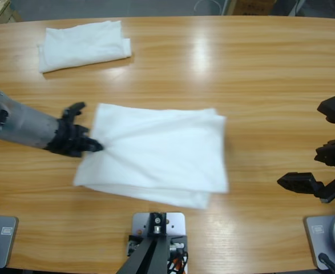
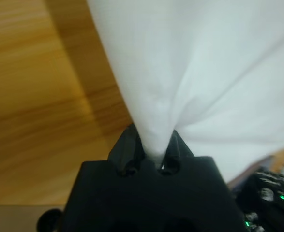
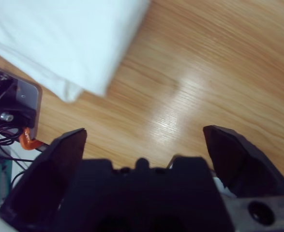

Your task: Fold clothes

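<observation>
Folded white garment lies flat at centre of the wooden tabletop, layered edges at its 3 o'clock side. Left gripper at its 9 o'clock edge, fingers pinched tight on a bunched fold of cloth. Right gripper at 3 o'clock over bare wood, well apart, fingers wide, holding nothing. Second folded white garment at 11 o'clock.

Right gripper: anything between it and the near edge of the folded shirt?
Nothing visible. Only bare table lies between the open right gripper and the folded shirt. The left gripper pinches its opposite edge.
</observation>
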Robot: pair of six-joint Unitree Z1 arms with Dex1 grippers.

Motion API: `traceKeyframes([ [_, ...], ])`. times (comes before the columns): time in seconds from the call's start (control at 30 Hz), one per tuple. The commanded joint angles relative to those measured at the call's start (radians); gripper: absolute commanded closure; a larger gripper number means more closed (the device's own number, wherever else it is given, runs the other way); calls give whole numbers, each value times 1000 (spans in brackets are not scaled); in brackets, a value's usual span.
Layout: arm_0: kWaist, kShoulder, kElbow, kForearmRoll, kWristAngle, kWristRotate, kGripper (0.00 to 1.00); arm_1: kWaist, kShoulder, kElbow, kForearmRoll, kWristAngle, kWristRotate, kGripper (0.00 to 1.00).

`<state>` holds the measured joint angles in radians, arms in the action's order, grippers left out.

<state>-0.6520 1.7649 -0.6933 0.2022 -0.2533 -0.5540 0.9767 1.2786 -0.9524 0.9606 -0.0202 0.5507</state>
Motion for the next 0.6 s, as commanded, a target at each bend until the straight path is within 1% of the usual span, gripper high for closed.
traceKeyframes([
  [0.03,49,-28,-201,619,252,-42,1000,-7,5,38,-34,14,15,0],
  [0.1,80,-44,-268,742,257,-38,1000,-7,4,48,-49,16,23,0],
  [0.2,126,-53,-344,862,253,-12,1000,-7,-1,68,-71,22,30,0],
  [0.3,129,-57,-453,987,267,6,1000,-7,-6,92,-93,25,34,0],
  [0.43,129,-55,-595,1157,326,14,1000,-7,-7,122,-132,28,36,0],
  [0.5,133,-47,-628,1233,364,16,1000,-7,-4,134,-148,31,37,0],
  [0.6,138,-45,-627,1282,391,32,1000,-7,-5,147,-164,29,37,0],
])
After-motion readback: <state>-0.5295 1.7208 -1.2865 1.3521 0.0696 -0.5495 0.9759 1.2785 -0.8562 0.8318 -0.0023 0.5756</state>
